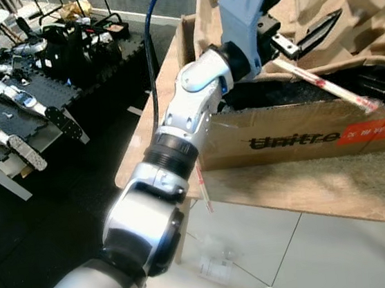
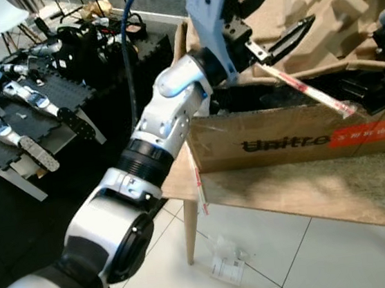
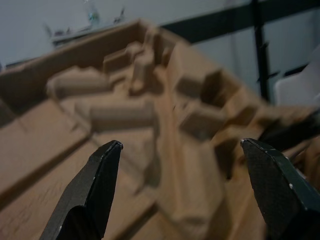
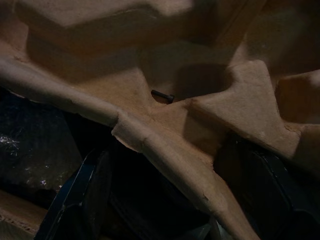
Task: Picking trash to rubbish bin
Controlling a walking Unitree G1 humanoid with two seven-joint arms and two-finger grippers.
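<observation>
Left end effector [image 2: 289, 29], fingers spread and empty, over cardboard box [image 2: 282, 137]; box interior shadowed.

Cardboard box [image 1: 296, 139] on table [image 1: 309, 190]; wrapper [image 2: 227, 262] on floor below.

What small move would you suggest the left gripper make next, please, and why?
Probably ease the left gripper downward, into the Unitree cardboard box. Its fingers look open above the box, while the long paper-wrapped stick lies beneath them across the box's opening.
</observation>
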